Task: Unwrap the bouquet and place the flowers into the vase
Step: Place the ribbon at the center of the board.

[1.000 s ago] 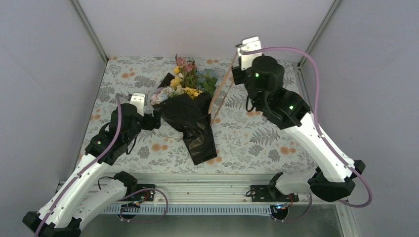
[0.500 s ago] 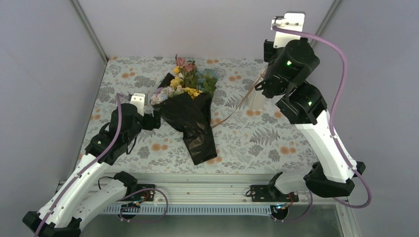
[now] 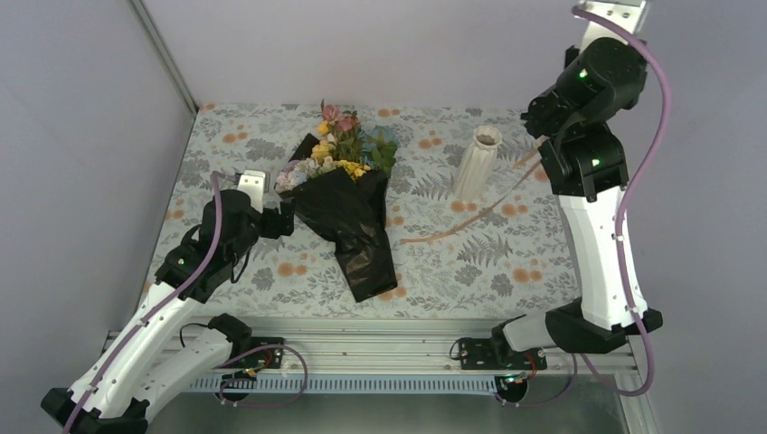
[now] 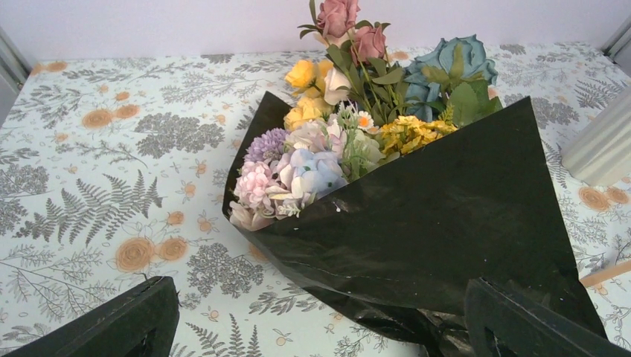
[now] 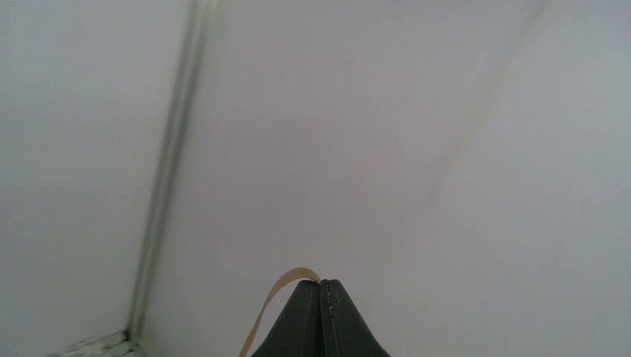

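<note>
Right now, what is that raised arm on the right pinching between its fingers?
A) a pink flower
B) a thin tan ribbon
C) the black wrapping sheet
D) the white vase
B: in the wrist view the right gripper is shut on a tan ribbon, and from above that ribbon trails down past the vase onto the table.

This is a robot test booth in a lab. The left arm [image 3: 154,307] and right arm [image 3: 597,244], white and black, are bolted to an aluminium rail [image 3: 380,348] at the counter's near edge. Purple cables [image 3: 665,99] loop off them and green lights glow on their joints. Plain pale walls [image 3: 362,54] close three sides, joined by bare metal posts [image 3: 167,59]. A floral cloth [image 3: 470,262] covers the counter.
</note>
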